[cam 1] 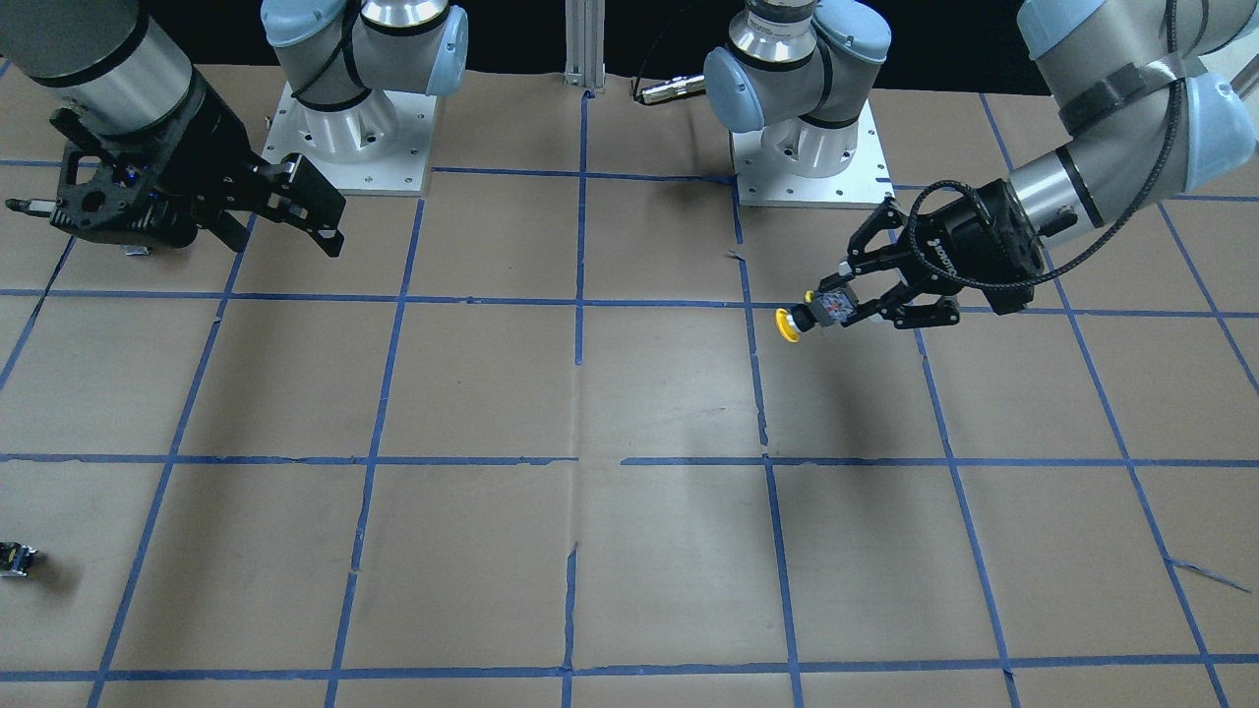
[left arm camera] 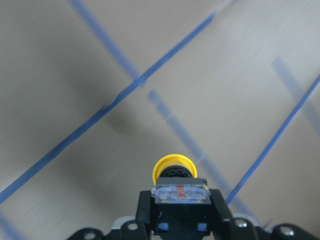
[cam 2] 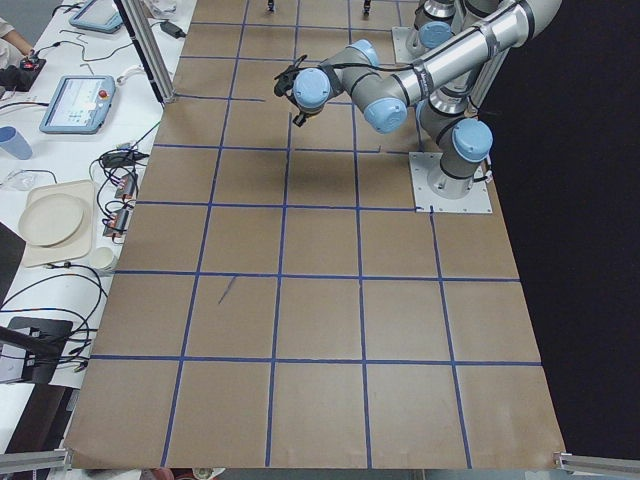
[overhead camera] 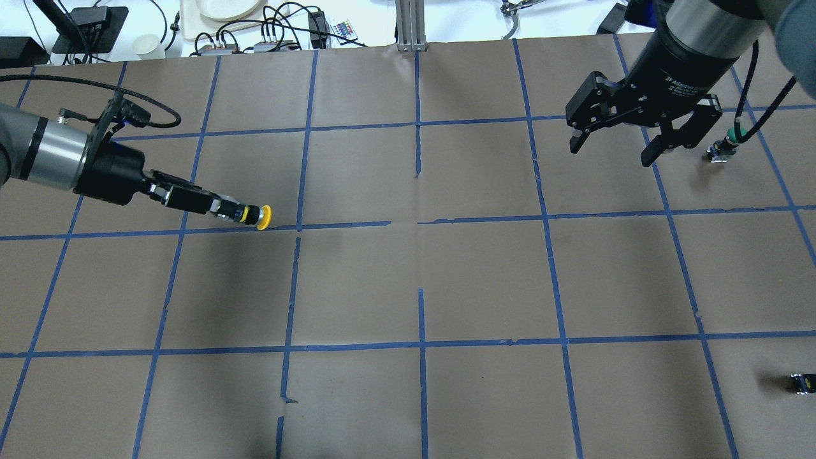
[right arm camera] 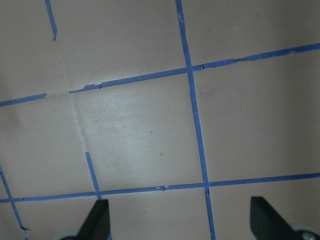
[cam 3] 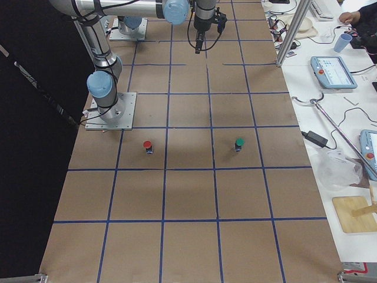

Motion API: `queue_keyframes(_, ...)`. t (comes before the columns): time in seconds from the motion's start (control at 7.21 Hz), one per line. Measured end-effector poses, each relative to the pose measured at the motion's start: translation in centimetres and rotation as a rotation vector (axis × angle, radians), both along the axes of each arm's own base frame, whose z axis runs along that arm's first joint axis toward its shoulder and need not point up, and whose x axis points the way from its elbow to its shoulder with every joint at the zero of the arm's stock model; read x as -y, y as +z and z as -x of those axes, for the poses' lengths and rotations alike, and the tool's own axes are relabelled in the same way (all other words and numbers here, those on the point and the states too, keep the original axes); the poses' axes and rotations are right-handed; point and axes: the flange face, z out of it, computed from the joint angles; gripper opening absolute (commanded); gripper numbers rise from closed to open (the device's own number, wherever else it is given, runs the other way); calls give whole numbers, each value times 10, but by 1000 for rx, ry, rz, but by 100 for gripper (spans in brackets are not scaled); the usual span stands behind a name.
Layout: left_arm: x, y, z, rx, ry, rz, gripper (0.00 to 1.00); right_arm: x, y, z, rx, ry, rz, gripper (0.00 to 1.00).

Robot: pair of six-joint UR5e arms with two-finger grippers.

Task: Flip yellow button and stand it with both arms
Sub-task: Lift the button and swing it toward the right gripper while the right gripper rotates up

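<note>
Overhead exterior, table (overhead camera: pixel 484 280): brown paper, taped into blue squares, is covering the whole surface, seen from behind the robot.
Left arm (overhead camera: pixel 38 153): is stretching out low over the table's left half, with its wrist slanting down.
Right arm (overhead camera: pixel 701 32): is hanging high over the right half, with its wrist pointing down.
Left gripper (overhead camera: pixel 220 207): is clamping its fingers on the blocky body of the yellow button (overhead camera: pixel 258 215) and holding it in the air.
Right gripper (overhead camera: pixel 611 152): is hovering well above the paper, with its two fingers spread wide apart.
Yellow button: is tilted cap-down in the left gripper, clear of the surface and well in from every edge. Its cap is pointing toward the right edge, and the left wrist view is showing that cap beyond the grey body.
Green-capped button (cam 3: pixel 239 143): is standing cap-up toward the right edge, on the operators' side.
Red-capped button (cam 3: pixel 147 145): is standing cap-up toward the right edge, nearer the robot's edge.
</note>
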Motion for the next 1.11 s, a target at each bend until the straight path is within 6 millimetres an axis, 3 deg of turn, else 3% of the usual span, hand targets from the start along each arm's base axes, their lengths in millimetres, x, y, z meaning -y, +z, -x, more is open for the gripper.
queue_keyframes(0.14, 1, 14, 35, -128, 49, -31, 7, 4, 0, 9, 59, -36, 1, 100)
queue_keyframes(0.55, -14, 60, 140, -437, 97, -140, 3, 8, -2, 44, 420, -287, -102, 100)
queue_keyframes(0.83, -23, 67, 181, -602, 75, -172, 2, 11, 7, 40, 657, -630, -280, 100)
queue_keyframes(1.11, -29, 68, 206, -713, 61, -203, 2, 4, 7, 31, 778, -816, -499, 100)
